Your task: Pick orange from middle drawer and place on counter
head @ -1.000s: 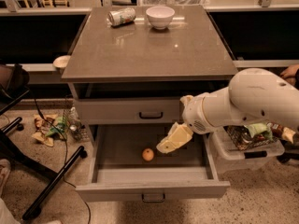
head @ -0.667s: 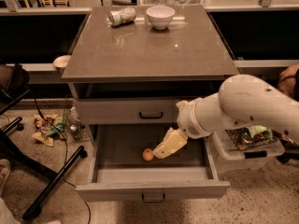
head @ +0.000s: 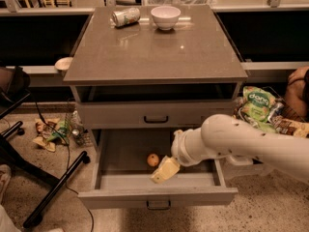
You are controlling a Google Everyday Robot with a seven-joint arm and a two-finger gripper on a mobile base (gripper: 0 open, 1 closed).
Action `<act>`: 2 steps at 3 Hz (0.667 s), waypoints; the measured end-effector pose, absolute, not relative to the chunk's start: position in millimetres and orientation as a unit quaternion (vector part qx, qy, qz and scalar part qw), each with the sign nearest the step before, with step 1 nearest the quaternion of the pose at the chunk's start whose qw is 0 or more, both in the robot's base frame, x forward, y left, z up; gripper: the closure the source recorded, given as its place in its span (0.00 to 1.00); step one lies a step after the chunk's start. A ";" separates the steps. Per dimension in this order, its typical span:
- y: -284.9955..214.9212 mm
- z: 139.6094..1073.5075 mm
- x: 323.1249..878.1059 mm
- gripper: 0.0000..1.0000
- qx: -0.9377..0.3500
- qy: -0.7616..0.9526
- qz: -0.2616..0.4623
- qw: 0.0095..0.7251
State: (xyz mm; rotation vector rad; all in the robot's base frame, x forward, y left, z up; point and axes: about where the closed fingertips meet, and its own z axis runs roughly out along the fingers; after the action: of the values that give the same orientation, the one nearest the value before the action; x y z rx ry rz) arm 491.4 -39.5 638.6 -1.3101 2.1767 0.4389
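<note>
The orange (head: 153,159) lies inside the open middle drawer (head: 120,182), near the middle of its floor. My gripper (head: 164,171) hangs inside the drawer, just right of and in front of the orange, very close to it; its cream-coloured fingers (head: 166,169) point down and left. My white arm (head: 241,141) reaches in from the right. The counter (head: 154,45) is the glossy grey-brown top of the cabinet.
A white bowl (head: 165,17) and a tipped can (head: 125,17) sit at the back of the counter. A closed drawer front (head: 155,115) with a black handle is above the open drawer. Snack bags (head: 258,108) lie to the right, litter (head: 48,132) and a chair base (head: 43,187) to the left.
My gripper has moved down inside the drawer, from right of the orange to right beside it. The orange has not moved.
</note>
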 end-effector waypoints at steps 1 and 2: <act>-38.3 595.6 502.5 0.00 -0.461 0.820 0.169 0.295; -37.9 584.9 508.6 0.00 -0.464 0.817 0.173 0.297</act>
State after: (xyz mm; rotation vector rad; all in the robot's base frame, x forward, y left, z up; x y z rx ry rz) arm 508.6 -37.9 584.9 -1.2339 2.1710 0.4597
